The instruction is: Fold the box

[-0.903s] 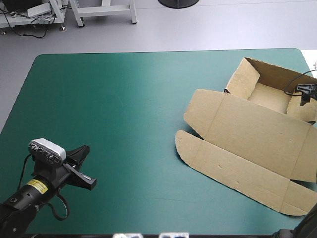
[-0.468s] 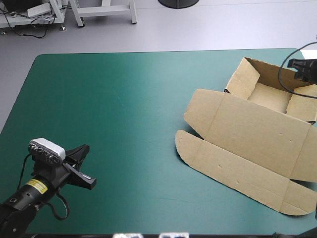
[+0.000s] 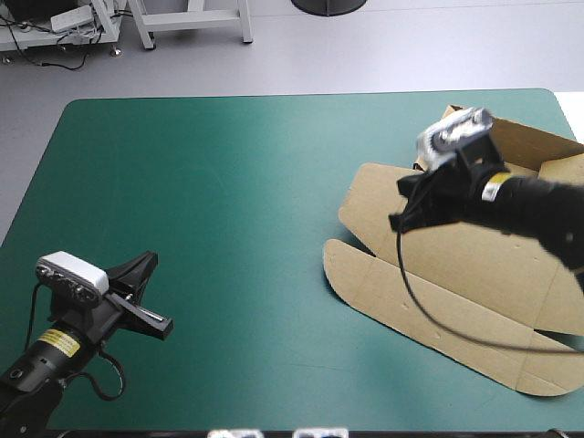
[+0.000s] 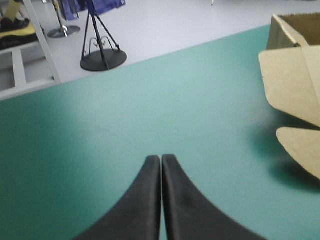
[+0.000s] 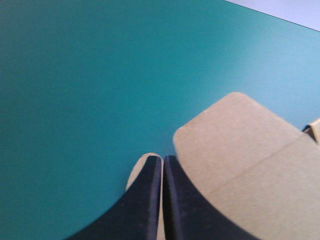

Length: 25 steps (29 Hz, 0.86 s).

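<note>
Nearest me, by the table's near left corner, the left gripper [image 3: 146,265] hangs over the bare teal-green cover [image 3: 228,201]; its two black fingers are pressed together in one pointed arch and hold nothing, which its own wrist view shows plainly [image 4: 161,159]; ahead of it lies open cover, and off to its right side the box [image 4: 292,75] shows as two rounded brown flaps with a raised wall corner behind them, well apart from the fingers. Farther out, on the right half of the table, the box [image 3: 474,265] lies as an open tray with the lid [image 3: 456,301] flat; the lid stretches toward the near right edge, its rounded flaps turned toward the table's middle; the tray [image 3: 520,146], walls up, sits beyond it by the far right corner, partly hidden by my right arm. The right gripper [image 3: 399,219] comes in from the right and is over the left end of the lid, pointing toward the table's middle; its fingers are likewise closed tip to tip, empty [image 5: 162,159]; in its wrist view a small rounded flap lies under the tips and a larger rounded panel of the box [image 5: 240,150] just beside them; the fingers do not touch the board but hang well above it.
</note>
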Tool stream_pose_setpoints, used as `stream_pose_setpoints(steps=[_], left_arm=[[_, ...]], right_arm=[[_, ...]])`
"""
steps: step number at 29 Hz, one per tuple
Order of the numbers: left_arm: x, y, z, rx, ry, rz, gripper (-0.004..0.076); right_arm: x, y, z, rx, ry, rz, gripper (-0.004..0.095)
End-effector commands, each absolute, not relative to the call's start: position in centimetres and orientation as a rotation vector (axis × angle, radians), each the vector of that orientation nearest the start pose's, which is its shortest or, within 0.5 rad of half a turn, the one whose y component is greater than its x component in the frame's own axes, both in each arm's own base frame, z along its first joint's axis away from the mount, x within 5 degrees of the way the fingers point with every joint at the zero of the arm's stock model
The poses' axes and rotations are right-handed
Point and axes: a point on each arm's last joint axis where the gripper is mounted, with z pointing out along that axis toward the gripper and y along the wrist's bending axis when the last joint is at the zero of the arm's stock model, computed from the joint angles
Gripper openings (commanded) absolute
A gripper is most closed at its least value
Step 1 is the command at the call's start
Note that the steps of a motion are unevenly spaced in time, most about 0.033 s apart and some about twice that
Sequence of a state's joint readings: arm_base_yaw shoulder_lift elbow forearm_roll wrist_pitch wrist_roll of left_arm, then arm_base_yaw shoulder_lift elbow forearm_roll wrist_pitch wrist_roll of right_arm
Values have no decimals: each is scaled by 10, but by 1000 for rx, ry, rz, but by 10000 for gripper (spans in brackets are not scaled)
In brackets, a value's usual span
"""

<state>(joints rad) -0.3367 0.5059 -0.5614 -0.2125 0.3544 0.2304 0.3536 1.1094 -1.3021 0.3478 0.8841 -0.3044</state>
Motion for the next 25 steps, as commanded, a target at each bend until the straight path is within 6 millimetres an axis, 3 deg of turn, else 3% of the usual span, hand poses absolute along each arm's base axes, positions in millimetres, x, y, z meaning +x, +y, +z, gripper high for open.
stream_pose_setpoints(steps=[1,7,14,25], left_arm=[[97,-40,344,326,1632,-308,-6],[87,-38,321,298,1661,-354,-6],[72,-34,304,289,1658,-381,-6],[70,-33,303,304,1669,-373,-6]], right_arm=[[168,104,413,-607,1934,454,0],[132,98,340,-609,1904,505,0],[111,83,292,-600,1943,490,-2],[112,84,295,-582,1910,500,-6]])
